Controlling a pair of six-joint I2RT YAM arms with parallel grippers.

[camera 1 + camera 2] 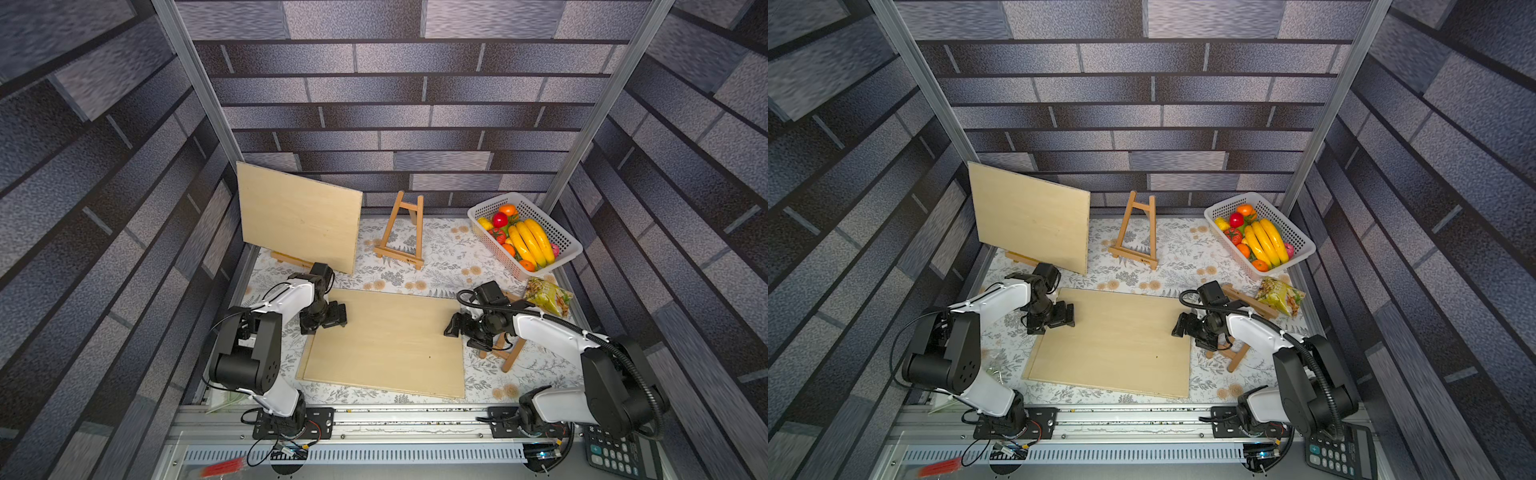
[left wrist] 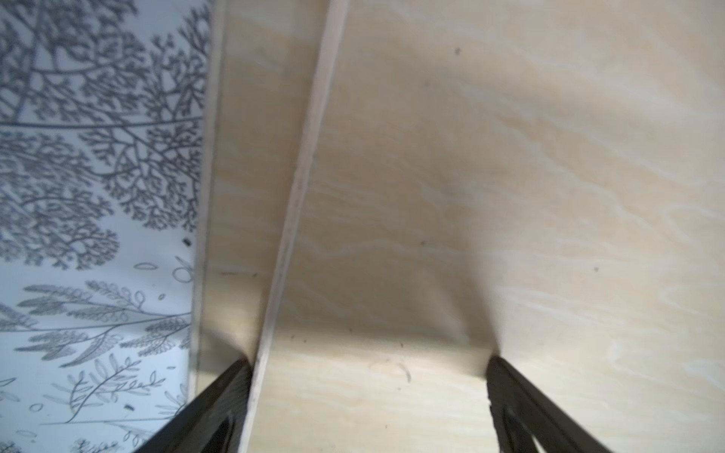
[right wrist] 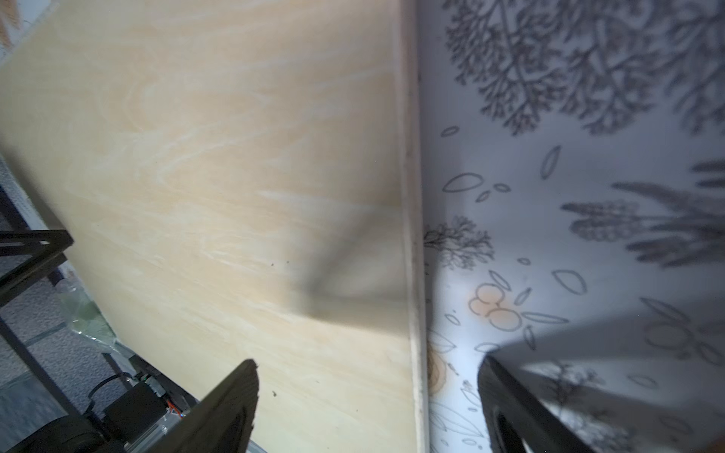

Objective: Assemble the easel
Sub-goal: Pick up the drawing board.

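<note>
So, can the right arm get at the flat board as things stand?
Probably yes. The right gripper is open right at the board's edge: in the wrist view the edge runs between its fingers, one over the wood, one over the cloth, with nothing in between.

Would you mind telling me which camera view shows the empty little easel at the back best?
Either top view is best: both top views show the empty easel whole, standing upright between the propped board and the fruit basket. Neither wrist view shows it: each sees the flat board and tablecloth.
</note>
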